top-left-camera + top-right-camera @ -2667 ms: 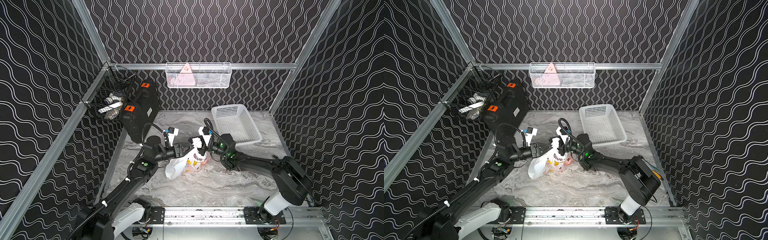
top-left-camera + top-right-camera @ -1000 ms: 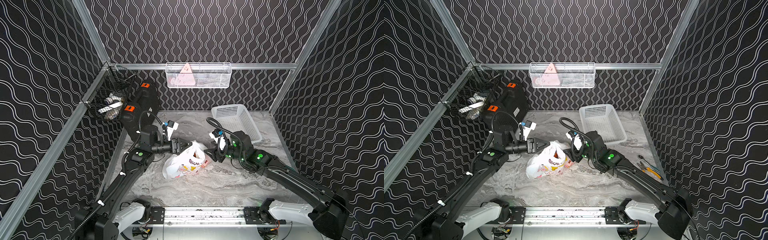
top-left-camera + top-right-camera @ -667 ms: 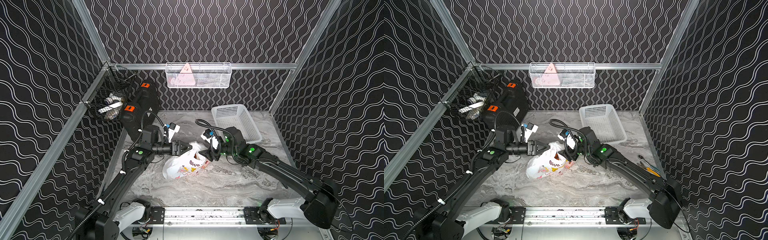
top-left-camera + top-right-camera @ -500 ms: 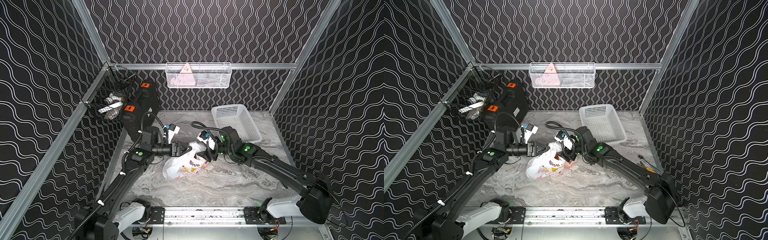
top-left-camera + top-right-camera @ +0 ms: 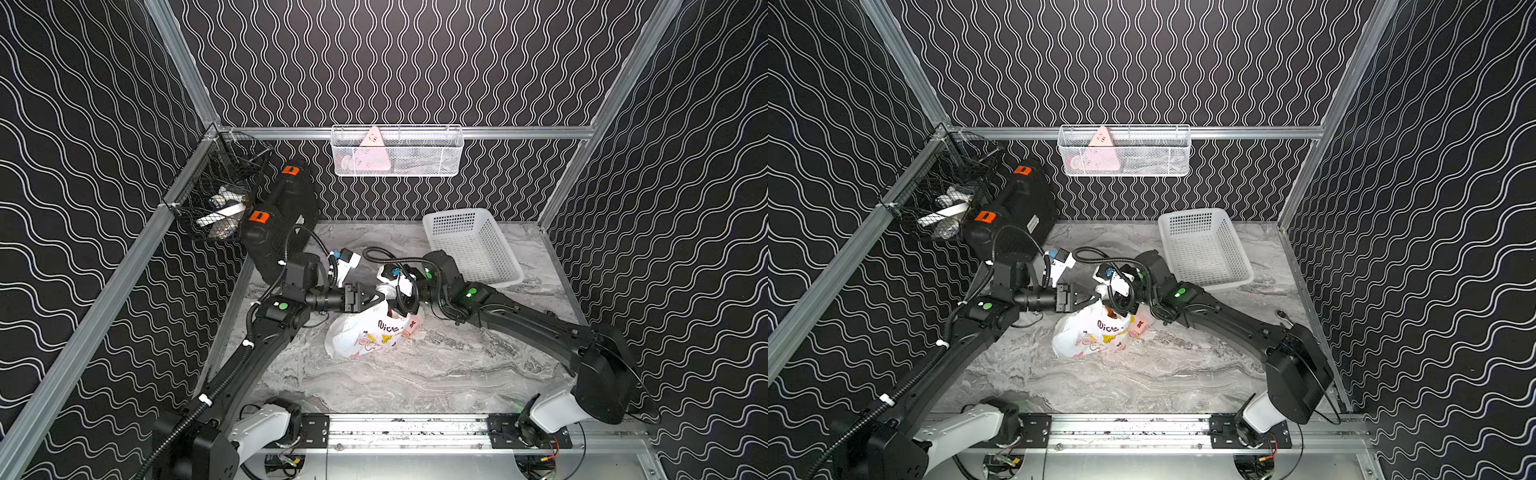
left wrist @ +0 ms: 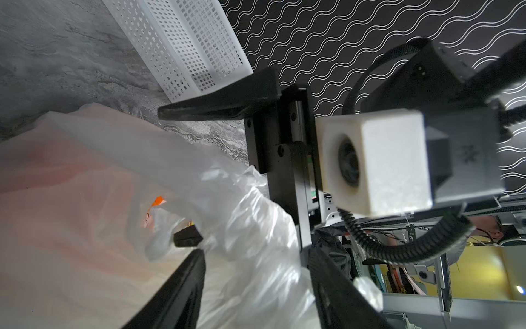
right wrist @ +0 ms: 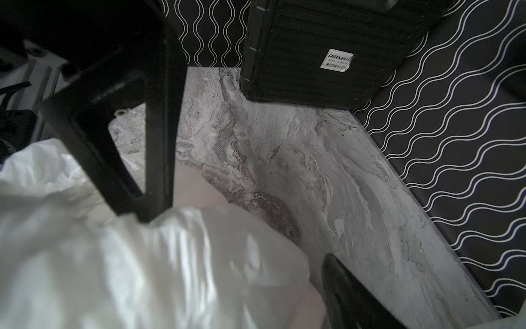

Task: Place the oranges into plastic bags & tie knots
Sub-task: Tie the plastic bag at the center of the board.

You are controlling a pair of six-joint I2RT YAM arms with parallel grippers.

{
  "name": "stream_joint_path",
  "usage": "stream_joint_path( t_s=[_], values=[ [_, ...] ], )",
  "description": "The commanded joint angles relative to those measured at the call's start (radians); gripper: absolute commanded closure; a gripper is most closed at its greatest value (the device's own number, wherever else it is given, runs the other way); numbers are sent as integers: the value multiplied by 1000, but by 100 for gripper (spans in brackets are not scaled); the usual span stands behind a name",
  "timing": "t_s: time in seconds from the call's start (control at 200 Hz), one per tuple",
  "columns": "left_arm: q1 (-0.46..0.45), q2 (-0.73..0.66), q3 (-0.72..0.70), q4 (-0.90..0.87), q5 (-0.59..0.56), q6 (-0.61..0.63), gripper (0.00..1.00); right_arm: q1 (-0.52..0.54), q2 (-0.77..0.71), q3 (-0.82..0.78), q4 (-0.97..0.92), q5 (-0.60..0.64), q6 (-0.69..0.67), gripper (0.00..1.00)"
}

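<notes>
Nearest the cameras, an aluminium rail (image 5: 415,432) carries both arm bases. Beyond it, in the middle of the marble tabletop (image 5: 415,386), sits the plastic bag (image 5: 361,336), white and crinkly. Dark lettering on its front-facing side reads "Nice" in both top views, above yellow and pink cartoons.

The bag slumps with its long axis running from near left to far right, its mouth turned up and toward the back. A patch of bright orange (image 5: 1109,310) shows in that mouth; how many fruits lie inside cannot be told.

The left gripper (image 6: 256,252) reaches in level from the left, fingers spread, with loose plastic bunched between them. The right gripper (image 7: 234,236) meets it from the right, jaws wide apart over the bag's top.

Farther back, a white perforated basket (image 5: 473,249) stands on the right. A black hard case (image 7: 313,57) with orange latches is propped in the left rear corner. The top line of its sticker (image 7: 337,59) reads roughly "GREENER"; the smaller lines are unreadable.

Farthest, a white wire basket (image 5: 397,166) on the back wall holds a pink triangle (image 5: 370,153), and a black wire basket (image 5: 208,195) hangs on the left wall.
</notes>
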Motion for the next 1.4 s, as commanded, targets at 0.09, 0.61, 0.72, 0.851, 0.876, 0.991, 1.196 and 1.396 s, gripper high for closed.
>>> stream_joint_path(
  t_s=[0.09, 0.61, 0.72, 0.851, 0.876, 0.991, 1.196, 1.396],
  values=[
    [4, 7, -6, 21, 18, 0, 36, 8, 33, -18, 212, 17, -47, 29],
    [102, -37, -21, 73, -63, -155, 17, 29, 96, -105, 533, -3, -15, 71],
    [102, -90, -100, 147, -70, -245, 17, 45, 114, -102, 557, -18, -7, 70],
    [105, -107, -107, 67, -103, -208, 18, 64, 147, -97, 623, -11, 17, 68],
    [107, -111, -100, 46, -112, -193, 18, 68, 153, -92, 631, -8, 21, 68],
    [133, -111, -50, -66, -144, -116, 16, 78, 175, -74, 662, -12, 44, 69],
    [147, -165, -51, -91, -147, -94, 13, 82, 180, -80, 748, 17, 174, 83],
    [145, -259, -169, -18, -101, -188, 15, 91, 161, -151, 856, 27, 364, 88]
  ],
)
